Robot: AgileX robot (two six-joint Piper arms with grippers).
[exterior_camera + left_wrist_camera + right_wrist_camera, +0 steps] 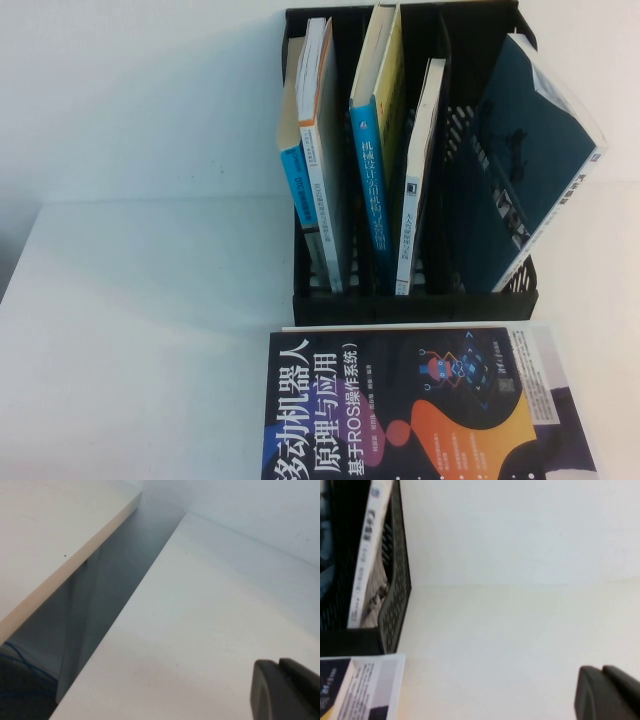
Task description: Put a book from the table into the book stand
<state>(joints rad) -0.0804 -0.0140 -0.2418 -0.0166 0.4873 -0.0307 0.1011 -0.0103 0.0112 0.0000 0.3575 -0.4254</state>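
Observation:
The black book stand (410,305) stands at the back middle of the white table (140,330). The book (535,150), with a dark graphic and a white strip with a black title, leans to the right in the stand's rightmost slot. It also shows in the right wrist view (365,570), inside the stand's mesh wall (395,595). Neither gripper shows in the high view. My left gripper (279,664) is shut and empty over bare table near its left edge. My right gripper (602,670) is shut and empty over bare table to the right of the stand.
A dark navy book with orange shapes (420,410) lies flat on the table in front of the stand; its corner shows in the right wrist view (360,690). Blue-spined and white books (375,150) stand in the other slots. A gap (100,595) runs along the table's left edge.

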